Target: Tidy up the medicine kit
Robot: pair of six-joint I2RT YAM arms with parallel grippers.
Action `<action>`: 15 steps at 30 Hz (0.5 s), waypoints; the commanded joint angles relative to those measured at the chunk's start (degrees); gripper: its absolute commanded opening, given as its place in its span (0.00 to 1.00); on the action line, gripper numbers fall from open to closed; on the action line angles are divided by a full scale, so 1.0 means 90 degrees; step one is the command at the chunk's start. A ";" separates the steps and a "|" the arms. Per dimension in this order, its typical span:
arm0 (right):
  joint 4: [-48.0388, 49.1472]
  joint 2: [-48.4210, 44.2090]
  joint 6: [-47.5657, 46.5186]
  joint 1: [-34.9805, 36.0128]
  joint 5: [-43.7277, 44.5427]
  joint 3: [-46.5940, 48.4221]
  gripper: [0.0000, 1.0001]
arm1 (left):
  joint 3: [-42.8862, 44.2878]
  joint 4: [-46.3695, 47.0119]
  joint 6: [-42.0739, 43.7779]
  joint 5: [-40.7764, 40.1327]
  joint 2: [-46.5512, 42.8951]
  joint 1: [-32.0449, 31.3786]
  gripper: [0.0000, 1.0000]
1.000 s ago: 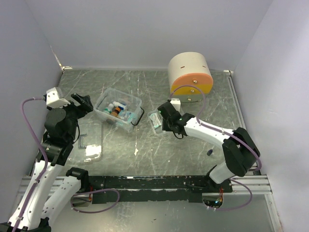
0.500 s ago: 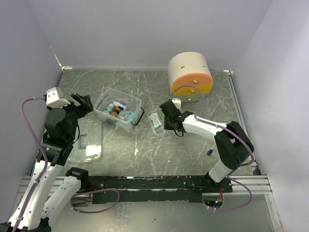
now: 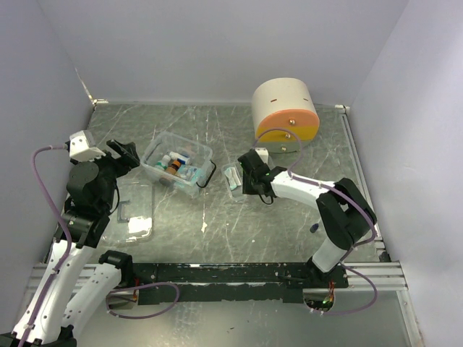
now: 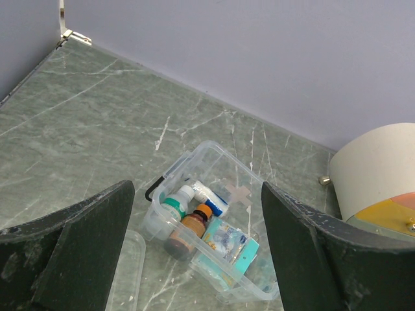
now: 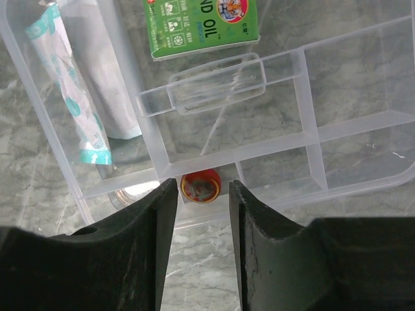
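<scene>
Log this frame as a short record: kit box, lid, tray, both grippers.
medicine kit: lid off, bottles and packets inside
lid: flat on the table, near-left of the kit
divided tray: out on the table, holding green carton, sachet, small red item
left gripper: open, empty, facing the kit
right gripper: over the tray, jaws partly open either side of the red item

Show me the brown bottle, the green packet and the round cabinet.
brown bottle (image 4: pixel 183 234), left wrist view, on its brown body.
green packet (image 5: pixel 201 26), right wrist view, on its printed face.
round cabinet (image 3: pixel 281 97), top view, on its beige side.
</scene>
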 commanded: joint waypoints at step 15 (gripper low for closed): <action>-0.0428 -0.0923 -0.0264 -0.0062 0.0317 0.0287 0.46 | -0.0062 0.0463 0.0232 0.0734 0.0244 0.0078 1.00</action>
